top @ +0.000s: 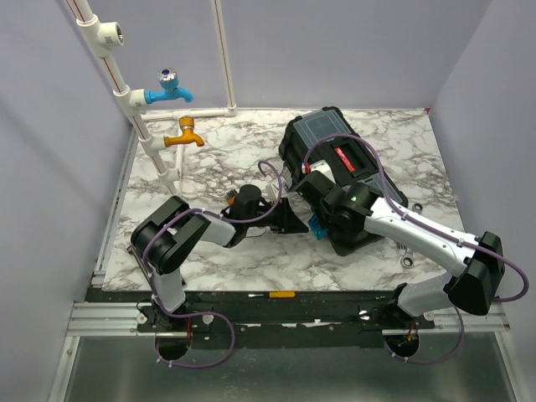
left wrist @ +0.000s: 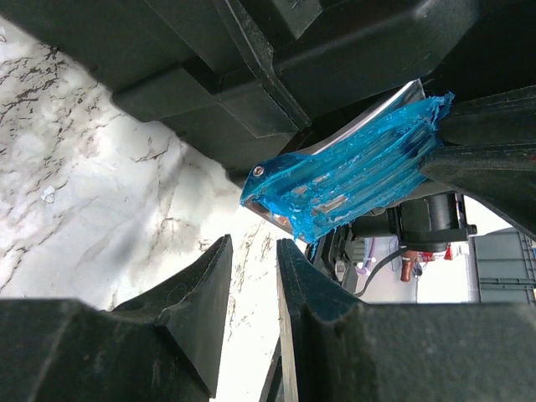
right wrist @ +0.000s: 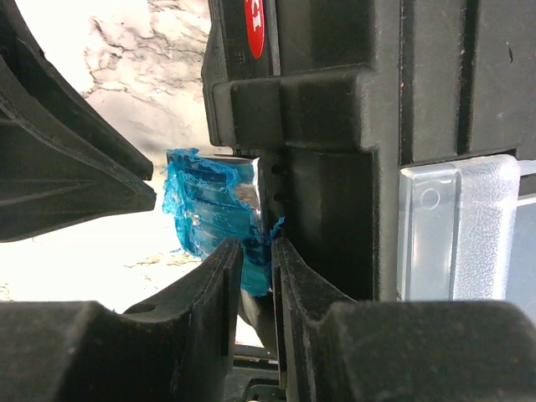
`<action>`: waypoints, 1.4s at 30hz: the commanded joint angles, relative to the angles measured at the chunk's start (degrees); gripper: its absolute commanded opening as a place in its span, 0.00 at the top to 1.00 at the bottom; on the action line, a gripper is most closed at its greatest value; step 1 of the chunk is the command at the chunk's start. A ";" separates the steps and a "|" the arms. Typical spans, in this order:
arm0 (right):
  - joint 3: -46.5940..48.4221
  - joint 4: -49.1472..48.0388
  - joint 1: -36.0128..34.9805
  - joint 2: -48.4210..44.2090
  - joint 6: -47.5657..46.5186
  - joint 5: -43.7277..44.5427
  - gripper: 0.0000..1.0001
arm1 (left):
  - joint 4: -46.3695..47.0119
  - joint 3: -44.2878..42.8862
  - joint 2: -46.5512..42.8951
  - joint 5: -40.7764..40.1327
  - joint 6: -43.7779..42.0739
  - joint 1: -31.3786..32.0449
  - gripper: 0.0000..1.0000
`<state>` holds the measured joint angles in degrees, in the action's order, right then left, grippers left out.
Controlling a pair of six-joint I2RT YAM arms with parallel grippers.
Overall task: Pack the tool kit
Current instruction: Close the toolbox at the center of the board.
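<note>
Top external shows us the toolbox (top: 295, 144) sitting on the marble table (top: 218, 159), toward the back right. Its red-black handle (top: 347, 159) and a clear lid (top: 328, 130) face up. At its near-left corner we see a teal latch (top: 316, 226), and both arms meet there. The left arm (top: 209, 230) reaches in from the left, and the right arm (top: 419, 234) stretches across the near part of the box from the right. Well apart, at the back left, a blue tap (top: 172, 88) and an orange tap (top: 186, 136) stick out from white pipes (top: 109, 50).

In the left wrist view, the left gripper (left wrist: 251, 268) sits just beside the teal latch (left wrist: 343, 184), beside the dark side wall of the toolbox (left wrist: 352, 50). Its fingers (left wrist: 197, 293) stand a narrow slit apart. Only marble shows through the gap, so we see nothing held.

In the right wrist view, the right gripper (right wrist: 257, 251) is part open just above the teal latch (right wrist: 205, 201). Blue plastic shows through the slit between its fingers (right wrist: 209, 293), hard against the black wall of the toolbox (right wrist: 335, 100). The clear lid (right wrist: 456, 226) lies just to the right. The view is tight here, so we cannot tell how close the fingers are to the latch.
</note>
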<state>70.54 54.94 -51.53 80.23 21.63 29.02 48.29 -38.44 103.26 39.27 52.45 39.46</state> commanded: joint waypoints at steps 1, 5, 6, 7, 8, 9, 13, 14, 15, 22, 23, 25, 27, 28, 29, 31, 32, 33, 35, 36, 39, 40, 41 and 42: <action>-1.47 3.32 0.88 0.39 0.00 2.73 0.71 | 1.37 0.40 -0.68 -0.65 -0.32 0.00 0.70; -0.09 3.97 0.85 0.28 -0.12 3.13 0.72 | 1.10 0.30 -1.67 -0.42 -0.45 0.10 0.70; 0.44 4.16 0.90 0.31 -0.16 3.45 0.72 | 0.89 0.00 -2.17 -0.23 -0.35 0.15 0.70; 1.20 4.43 0.90 0.29 -0.21 3.63 0.71 | 0.63 -0.19 -2.60 -0.12 -0.32 0.29 0.70; 1.94 4.56 0.90 0.33 -0.43 3.91 0.70 | 0.07 -0.64 -2.94 -0.15 -0.37 0.43 0.70; 2.94 4.81 0.88 0.33 -0.68 4.10 0.68 | -0.79 -1.12 -3.37 -0.22 -0.53 0.80 0.70; 7.17 5.14 0.89 -0.30 -1.59 4.16 0.63 | -4.38 -3.51 -4.60 -0.70 -1.76 1.98 0.70; 8.32 4.95 0.84 -0.61 -1.87 4.12 0.61 | -5.08 -3.98 -4.78 -0.90 -2.03 2.23 0.70; 9.09 4.64 0.91 -1.00 -2.21 4.03 0.60 | -5.81 -4.46 -5.14 -1.01 -2.34 2.34 0.70; 11.19 -1.31 2.89 -5.30 -3.01 5.65 0.36 | -10.88 -7.67 -5.75 -1.61 -4.64 2.72 0.70; 10.92 -2.58 5.23 -5.94 -3.05 5.81 0.35 | -11.75 -8.28 -5.78 -1.84 -4.86 2.81 0.70; 10.58 -5.33 12.26 -7.45 -3.23 3.03 0.34 | -14.50 -9.42 -5.76 -2.90 -5.48 3.05 0.70; 9.07 -10.10 18.76 -10.43 -2.47 0.65 0.26 | -17.91 -10.68 -5.83 -3.99 -6.28 3.33 0.70; 9.00 -11.32 21.61 -11.43 -1.18 -0.83 0.19 | -19.09 -11.06 -5.90 -4.43 -6.47 3.43 0.69; 8.74 -12.80 23.79 -12.44 0.02 -2.06 0.14 | -20.16 -11.40 -6.03 -4.82 -6.56 3.58 0.66; 7.17 -15.84 28.50 -14.10 2.37 -4.59 0.03 | -22.26 -12.01 -6.44 -5.85 -6.76 3.76 0.54; 6.17 -17.03 31.43 -14.45 3.51 -6.12 0.00 | -22.65 -12.01 -6.63 -6.13 -6.81 3.94 0.45; 5.52 -18.10 34.48 -14.51 4.32 -8.24 0.00 | -22.90 -11.93 -7.00 -6.53 -6.97 4.17 0.38; 3.62 -20.06 41.56 -14.18 6.48 -15.73 0.00 | -23.56 -11.93 -7.36 -7.14 -7.17 4.64 0.30; 1.93 -21.83 44.56 -14.09 7.76 -20.42 0.00 | -23.59 -11.91 -7.45 -7.24 -7.18 4.82 0.29; -2.77 -25.91 49.60 -13.03 11.20 -31.52 0.00 | -23.57 -12.35 -7.21 -6.92 -6.94 5.27 0.29; -4.56 -27.20 50.36 -12.39 11.69 -33.65 0.00 | -23.75 -12.51 -6.99 -7.06 -6.88 5.45 0.29; -6.07 -28.18 50.87 -11.86 11.83 -36.05 0.00 | -23.94 -12.76 -6.87 -7.24 -6.71 5.67 0.29; -7.29 -28.97 51.12 -11.60 11.86 -38.21 0.00 | -24.03 -12.87 -6.64 -7.42 -6.54 5.85 0.30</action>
<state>68.60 31.81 -1.96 66.54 29.74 7.29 26.26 -49.34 96.42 35.79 46.94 44.14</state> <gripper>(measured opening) 0.998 0.708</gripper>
